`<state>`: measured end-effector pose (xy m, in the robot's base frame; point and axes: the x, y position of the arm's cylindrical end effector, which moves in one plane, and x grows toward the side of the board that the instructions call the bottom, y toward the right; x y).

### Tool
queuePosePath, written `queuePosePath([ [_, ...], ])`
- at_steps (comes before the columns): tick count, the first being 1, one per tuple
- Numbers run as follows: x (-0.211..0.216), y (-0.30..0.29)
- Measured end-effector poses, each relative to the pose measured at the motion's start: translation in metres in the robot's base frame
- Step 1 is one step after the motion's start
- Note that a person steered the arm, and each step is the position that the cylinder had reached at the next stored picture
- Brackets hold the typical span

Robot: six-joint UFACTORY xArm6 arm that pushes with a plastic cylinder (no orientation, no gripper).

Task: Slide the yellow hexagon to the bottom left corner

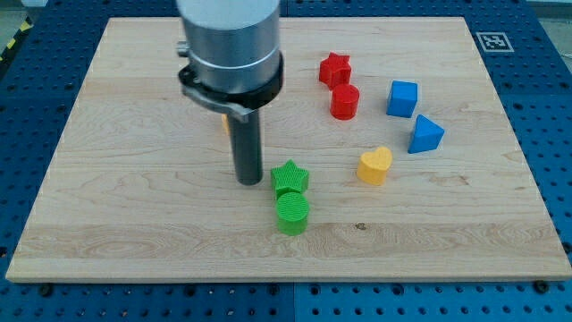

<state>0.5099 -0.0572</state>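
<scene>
The pale wooden worktop lay across most of the frame, set on a blue perforated bench. My arm's grey metal cylinder came down from the upper middle of the frame, a little left of centre, and ended in a straight dark rod. My tip rested on the worktop near the middle of the frame, just left of the green star-shaped block, close beside it; whether they touched could not be told. There was no pincer on this arm, only the rod, so nothing was grasped.

Directly below the green star, touching it or nearly so, stood the green cylinder block. To the right of centre sat the yellow heart-shaped block. In the upper right part of the frame, the red star-shaped block lay just above the red cylinder block. Further right were the blue cube block and, below it, the blue triangular block.

Of the yellow hexagon, only a thin yellowish sliver showed at the left edge of the rod, under the arm's dark collar, in the upper middle of the frame; its shape could not be made out. A black-and-white marker tag sat at the worktop's upper right corner.
</scene>
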Motion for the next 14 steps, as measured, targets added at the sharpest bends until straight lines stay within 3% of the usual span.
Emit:
queuePosePath([
  [2,-0.004,-0.029],
  [3,-0.028,-0.024],
  [7,-0.060,0.052],
  [8,-0.061,0.050],
  [11,-0.121,-0.003],
  [14,-0.120,-0.030],
])
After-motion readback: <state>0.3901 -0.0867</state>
